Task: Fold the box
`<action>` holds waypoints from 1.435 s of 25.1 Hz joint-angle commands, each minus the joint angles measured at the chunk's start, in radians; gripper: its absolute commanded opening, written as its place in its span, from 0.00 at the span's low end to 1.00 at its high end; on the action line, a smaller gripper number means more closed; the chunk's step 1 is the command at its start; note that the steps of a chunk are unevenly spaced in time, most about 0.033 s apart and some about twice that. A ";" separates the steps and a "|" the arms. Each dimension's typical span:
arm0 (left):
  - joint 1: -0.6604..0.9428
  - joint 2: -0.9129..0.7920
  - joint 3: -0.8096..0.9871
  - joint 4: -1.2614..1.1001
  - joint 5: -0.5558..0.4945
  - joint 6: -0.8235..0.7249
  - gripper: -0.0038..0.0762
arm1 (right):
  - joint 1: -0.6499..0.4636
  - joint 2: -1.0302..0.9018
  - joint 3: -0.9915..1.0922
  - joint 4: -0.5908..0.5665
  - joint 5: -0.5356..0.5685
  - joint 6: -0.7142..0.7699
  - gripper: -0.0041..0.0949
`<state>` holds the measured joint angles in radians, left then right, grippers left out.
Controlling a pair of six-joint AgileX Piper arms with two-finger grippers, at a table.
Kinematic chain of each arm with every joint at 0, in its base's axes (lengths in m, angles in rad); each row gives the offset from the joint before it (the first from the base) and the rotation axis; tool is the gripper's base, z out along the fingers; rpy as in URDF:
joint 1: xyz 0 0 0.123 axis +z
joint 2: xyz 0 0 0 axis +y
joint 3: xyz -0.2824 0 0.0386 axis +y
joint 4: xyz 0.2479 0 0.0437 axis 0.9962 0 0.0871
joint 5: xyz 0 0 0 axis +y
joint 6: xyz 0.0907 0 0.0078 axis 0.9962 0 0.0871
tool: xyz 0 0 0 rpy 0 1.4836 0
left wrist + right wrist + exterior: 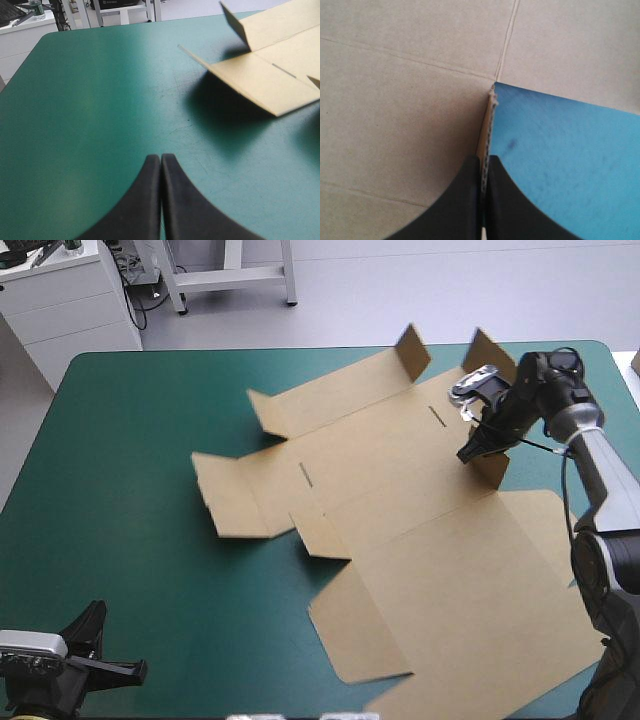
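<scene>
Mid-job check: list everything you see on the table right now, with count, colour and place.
box: one, brown, a cut sheet lying mostly flat across the table's middle and right side, a few small flaps raised along its far edge
table: one, teal-green cover, bare on its left side
left gripper: one, black fingers shut, over bare cover by the near left corner, apart from the box
right gripper: one, black fingers shut on the box, pinching a raised flap at its far right

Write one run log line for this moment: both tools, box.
right tool: shut on box flap edge | left tool: shut, off the box | box: mostly flat, far flaps raised
</scene>
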<state>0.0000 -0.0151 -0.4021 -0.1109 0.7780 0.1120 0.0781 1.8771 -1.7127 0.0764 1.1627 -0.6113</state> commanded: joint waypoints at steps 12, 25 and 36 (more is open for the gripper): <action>-0.007 -0.015 -0.022 -0.013 -0.073 -0.001 0.01 | 0.316 0.082 -0.209 -0.071 -0.155 -0.442 0.02; -0.007 -0.015 -0.022 -0.013 -0.073 -0.003 0.01 | 0.473 0.160 -0.209 0.030 -0.322 -0.664 0.02; -0.007 -0.015 -0.022 -0.013 -0.073 -0.003 0.01 | 0.477 0.164 -0.209 0.072 -0.367 -0.556 0.63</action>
<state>0.0003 -0.0151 -0.4021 -0.1109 0.7746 0.1129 0.5556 2.1010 -1.8889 0.1347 0.8408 -1.1940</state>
